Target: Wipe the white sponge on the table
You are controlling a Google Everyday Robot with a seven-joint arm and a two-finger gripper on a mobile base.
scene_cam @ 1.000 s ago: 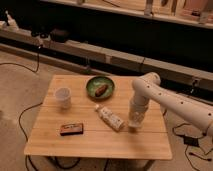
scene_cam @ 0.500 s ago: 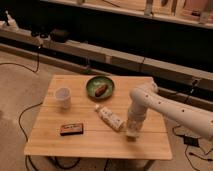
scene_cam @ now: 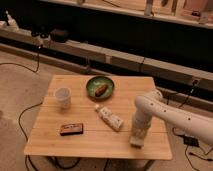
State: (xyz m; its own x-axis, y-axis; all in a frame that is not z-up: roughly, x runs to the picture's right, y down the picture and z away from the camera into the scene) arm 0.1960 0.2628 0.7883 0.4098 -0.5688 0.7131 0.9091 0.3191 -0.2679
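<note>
**Wipe status: hand down on the sponge, coverage unknown**

- Lower right of frame, by the table's front edge: the hand (scene_cam: 137,134) points straight down at the table (scene_cam: 55,142), with the white arm coming in from the right edge. The pale pad at its tip is the white sponge (scene_cam: 135,144), flat against the planks. The hand looks to be on or around it. I can't tell whether the hand is clamped or apart, since it blends with the pad.
- My read: reach and contact look done, and wiping is the step in hand. The wood shows no streak, wet mark or spill, so I can't say how much has been covered. What's left is probably sweeping across the planks, then lifting off.
- Lower left: a small dark flat box (scene_cam: 71,129), well apart from everything else.
- Centre: a white tube with cap (scene_cam: 110,118) lies diagonally, near the arm on its left. It's the closest obstacle to any leftward stroke.
- Containers: a white cup (scene_cam: 62,96) stands upright at centre left, contents not discernible. A green plate (scene_cam: 90,86) near the far edge holds one brown oblong item (scene_cam: 101,90), probably food, which I can't identify.
- Top of frame, behind the table: a long grey ledge (scene_cam: 90,50).
</note>
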